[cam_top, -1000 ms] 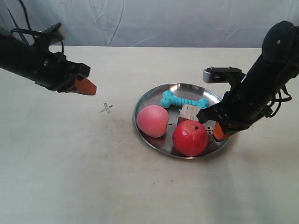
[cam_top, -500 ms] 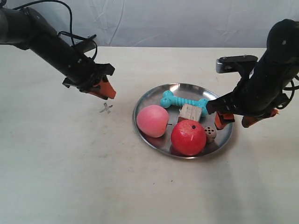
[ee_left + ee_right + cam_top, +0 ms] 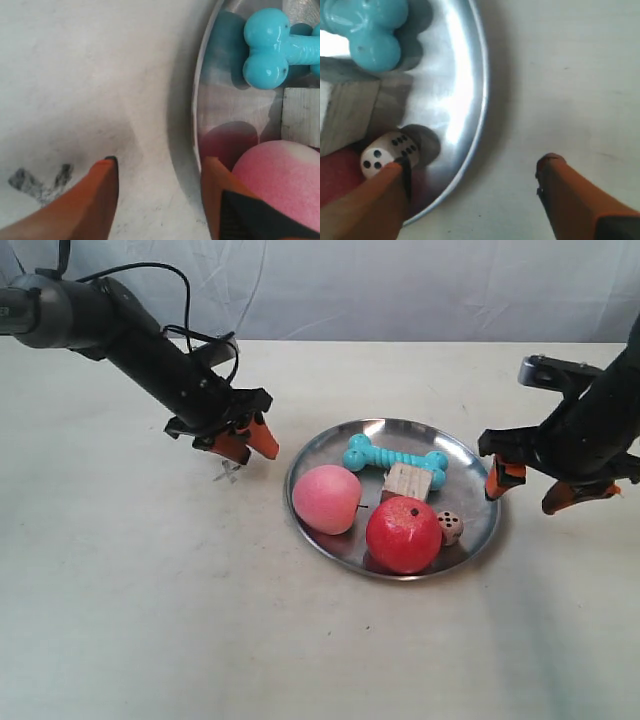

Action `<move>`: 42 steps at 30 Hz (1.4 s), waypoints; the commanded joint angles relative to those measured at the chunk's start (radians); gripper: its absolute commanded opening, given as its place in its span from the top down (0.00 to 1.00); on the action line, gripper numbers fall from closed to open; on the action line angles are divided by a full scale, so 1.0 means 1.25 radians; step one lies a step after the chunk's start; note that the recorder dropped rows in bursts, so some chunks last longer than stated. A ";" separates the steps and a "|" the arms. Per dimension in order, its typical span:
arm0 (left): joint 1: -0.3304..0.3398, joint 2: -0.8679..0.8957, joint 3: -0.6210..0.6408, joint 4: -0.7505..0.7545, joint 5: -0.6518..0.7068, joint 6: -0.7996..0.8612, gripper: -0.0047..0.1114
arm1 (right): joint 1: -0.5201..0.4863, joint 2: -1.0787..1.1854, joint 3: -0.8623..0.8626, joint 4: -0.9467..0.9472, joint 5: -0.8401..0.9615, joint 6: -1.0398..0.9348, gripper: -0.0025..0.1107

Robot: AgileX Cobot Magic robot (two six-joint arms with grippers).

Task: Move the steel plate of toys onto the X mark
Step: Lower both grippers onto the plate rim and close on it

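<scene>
The steel plate point(image 3: 330, 445) sits right of the table's middle. It holds the turquoise bone point(image 3: 393, 456), pink peach ball point(image 3: 326, 499), red apple ball point(image 3: 403, 534), wooden cube point(image 3: 408, 480) and die point(image 3: 450, 527). The X mark point(image 3: 228, 475) lies just left of the plate, partly under my left gripper point(image 3: 248, 443). That gripper is open: in the left wrist view point(image 3: 160, 162) one finger is by the X mark point(image 3: 37, 182), the other at the plate's rim point(image 3: 196, 115) beside the peach ball point(image 3: 280, 175). My right gripper point(image 3: 527, 495) is open, astride the rim point(image 3: 480, 100) by the die point(image 3: 387, 152).
A pale cloth backdrop point(image 3: 400, 285) hangs behind the off-white table point(image 3: 200, 620). The left arm's black cable point(image 3: 190, 300) loops above it. Nothing else stands on the table.
The left arm swung right and down to the gap between X mark and plate, jaws now apart. The right gripper opened and drew back rightward from the die to the rim.
</scene>
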 commanded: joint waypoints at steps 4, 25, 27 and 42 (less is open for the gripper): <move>-0.032 0.003 -0.016 -0.017 -0.038 0.004 0.53 | -0.008 0.072 -0.002 0.080 -0.028 -0.061 0.37; -0.083 0.057 -0.016 -0.026 -0.068 -0.010 0.53 | -0.008 0.113 -0.002 0.078 -0.130 -0.057 0.37; -0.087 0.061 -0.016 -0.026 -0.068 -0.010 0.53 | -0.008 0.113 -0.002 0.081 -0.132 -0.057 0.37; -0.118 0.082 -0.016 -0.022 -0.070 -0.014 0.54 | -0.008 0.220 -0.002 0.117 -0.121 -0.060 0.37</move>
